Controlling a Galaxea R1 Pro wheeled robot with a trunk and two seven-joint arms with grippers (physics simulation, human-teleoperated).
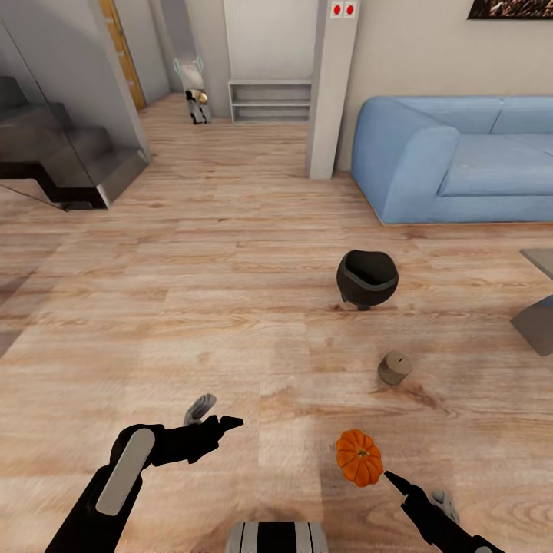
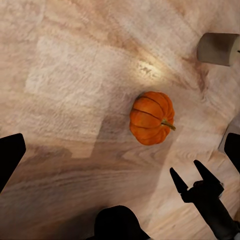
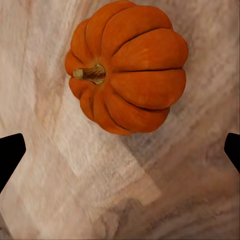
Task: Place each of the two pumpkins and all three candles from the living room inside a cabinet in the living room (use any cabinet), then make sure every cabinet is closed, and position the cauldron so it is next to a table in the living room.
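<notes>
From my head camera the table (image 1: 540, 303) is cut off at the right edge, only a corner showing. The sofa (image 1: 453, 153) runs out of frame too. I can't make out the small object (image 1: 197, 104) by the far shelf.

An orange ribbed pumpkin (image 2: 151, 117) is sitting upright on the pale wooden floor (image 2: 75, 75), its short stem pointing up. A beige cylindrical candle (image 2: 218, 48) is lying on the floor well apart from it, at the picture's edge. The right pincer (image 2: 192, 175) is reaching in near the pumpkin, its two dark pointed fingertips (image 2: 176, 178) spread apart and not touching it. Dark edges of the left pincer are framing both sides.
</notes>
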